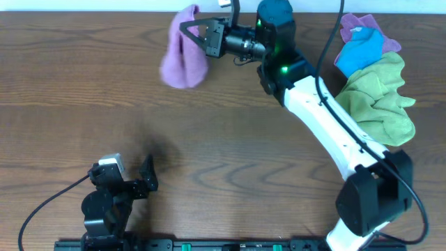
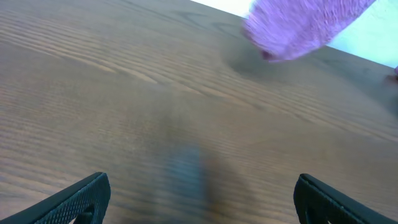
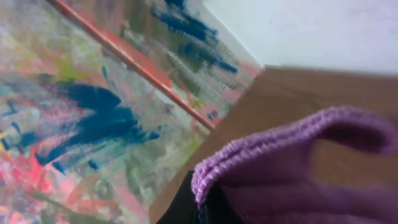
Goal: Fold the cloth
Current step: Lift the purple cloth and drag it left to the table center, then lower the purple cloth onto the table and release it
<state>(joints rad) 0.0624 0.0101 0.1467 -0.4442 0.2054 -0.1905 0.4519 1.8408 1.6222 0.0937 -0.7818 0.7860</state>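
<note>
Right pincer [image 1: 188, 29] apparently grips the bunched cloth [image 1: 182, 61]

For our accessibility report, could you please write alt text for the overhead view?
The right gripper, reaching across the table, holds a lavender cloth near the far edge. The left gripper sits open in front; a pile of green, blue and purple cloths lies far right.

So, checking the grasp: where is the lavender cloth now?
Overhead, the lavender cloth is held by the shut right gripper near the table's far side, left of the blue-and-green cloth pile.
</note>
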